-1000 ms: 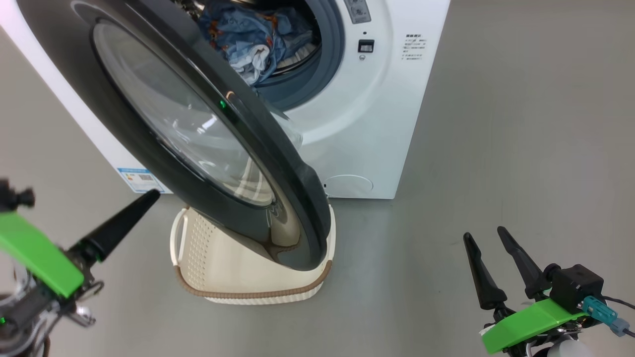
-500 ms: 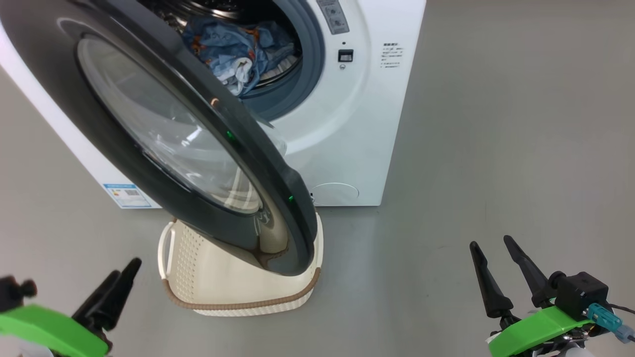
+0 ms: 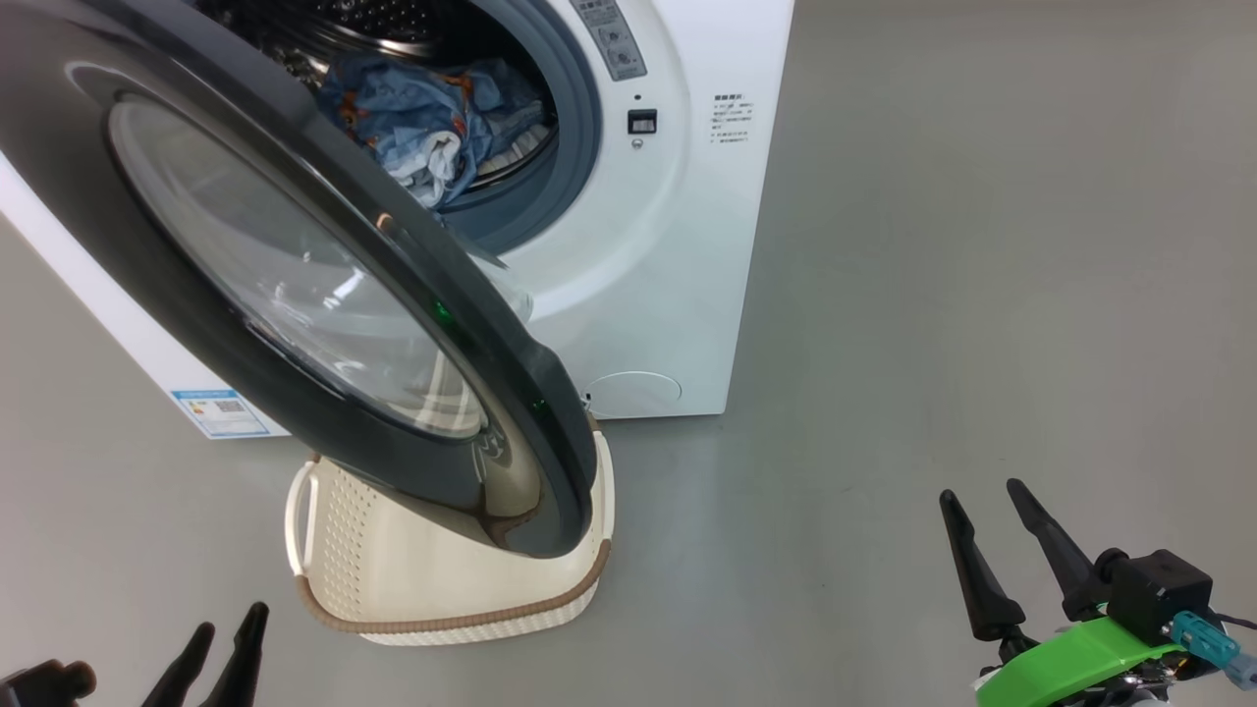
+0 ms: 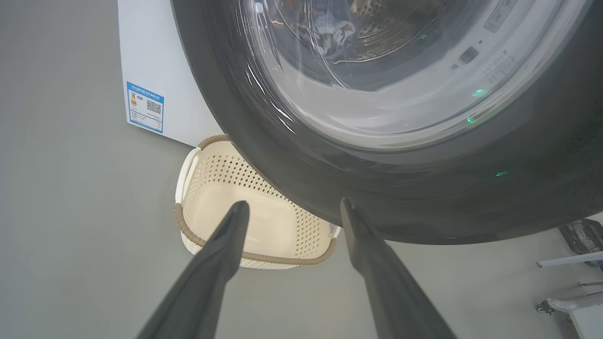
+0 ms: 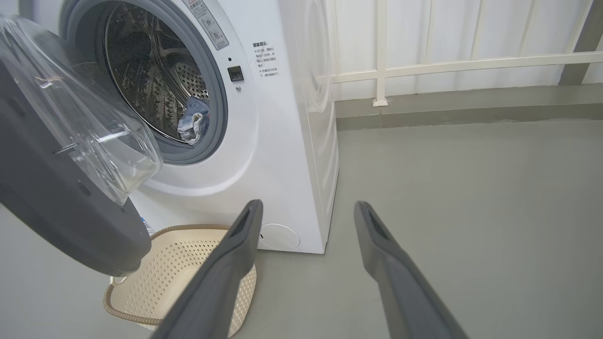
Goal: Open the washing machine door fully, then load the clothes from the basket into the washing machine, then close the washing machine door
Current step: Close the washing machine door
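Note:
The white washing machine [image 3: 648, 275] stands with its black-rimmed door [image 3: 295, 295] swung partly out, its lower edge hanging over the basket [image 3: 393, 579]. Light-blue clothes [image 3: 422, 118] lie inside the steel drum. The cream basket looks empty where its inside shows. My left gripper [image 3: 229, 621] is open at the bottom left, apart from the door and holding nothing. In the left wrist view, the gripper [image 4: 294, 202] points at the basket [image 4: 212, 174] and the door rim [image 4: 424, 188]. My right gripper [image 3: 980, 489] is open over bare floor at the lower right. Its wrist view looks past the gripper [image 5: 308, 203] at the clothes [image 5: 193, 125].
Grey floor [image 3: 982, 245] gives free room to the right of the machine. A white railing [image 5: 424, 66] runs along the back wall. A blue label sticker [image 4: 145, 107] marks the machine's side. Some dark equipment [image 4: 579, 235] sits at the right edge of the left wrist view.
My left gripper has drawn back from beside the door's lower edge to the bottom left, and its fingers now show spread. The head camera has shifted. The right gripper has moved a little sideways.

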Controlling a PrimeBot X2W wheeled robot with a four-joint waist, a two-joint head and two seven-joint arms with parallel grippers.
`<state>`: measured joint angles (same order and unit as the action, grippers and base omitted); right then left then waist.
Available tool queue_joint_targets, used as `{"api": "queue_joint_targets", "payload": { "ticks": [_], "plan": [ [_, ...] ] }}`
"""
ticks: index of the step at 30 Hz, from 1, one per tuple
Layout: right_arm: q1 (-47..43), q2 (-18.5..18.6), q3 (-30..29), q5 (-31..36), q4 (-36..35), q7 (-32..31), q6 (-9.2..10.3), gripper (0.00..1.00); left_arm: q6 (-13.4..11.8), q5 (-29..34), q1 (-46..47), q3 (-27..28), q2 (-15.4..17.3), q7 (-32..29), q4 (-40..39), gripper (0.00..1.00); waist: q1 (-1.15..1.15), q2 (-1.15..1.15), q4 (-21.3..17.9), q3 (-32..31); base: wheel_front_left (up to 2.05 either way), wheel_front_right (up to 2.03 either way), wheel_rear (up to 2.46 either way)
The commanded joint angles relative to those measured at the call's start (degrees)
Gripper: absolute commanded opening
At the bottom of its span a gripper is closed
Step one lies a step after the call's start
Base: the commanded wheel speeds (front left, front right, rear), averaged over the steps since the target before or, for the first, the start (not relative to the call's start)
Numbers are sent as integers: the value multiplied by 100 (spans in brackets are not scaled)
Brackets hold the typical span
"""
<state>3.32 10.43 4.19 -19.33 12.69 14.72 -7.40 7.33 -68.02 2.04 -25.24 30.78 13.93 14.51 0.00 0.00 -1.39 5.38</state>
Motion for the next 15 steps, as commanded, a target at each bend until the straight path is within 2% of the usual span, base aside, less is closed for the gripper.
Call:
{"api": "queue_joint_targets", "payload": {
  "ticks": [1, 3, 15],
  "plan": [
    [-29, 74, 79, 22, -114, 28, -9, 100, 15, 131, 215, 215, 179, 85, -8, 100, 0, 0, -16, 1, 0, 0, 0],
    [-32, 70, 41, 22, -111, 28, -9, 100, 15, 366, 270, 341, 80, 101, 73, 100, 0, 0, -29, 4, 0, 0, 0],
    [4, 41, -76, 23, -170, 28, -9, 100, 15, 2715, 118, 1497, -790, 106, -119, 100, 0, 0, -115, 17, 0, 0, 0]
  ]
}}
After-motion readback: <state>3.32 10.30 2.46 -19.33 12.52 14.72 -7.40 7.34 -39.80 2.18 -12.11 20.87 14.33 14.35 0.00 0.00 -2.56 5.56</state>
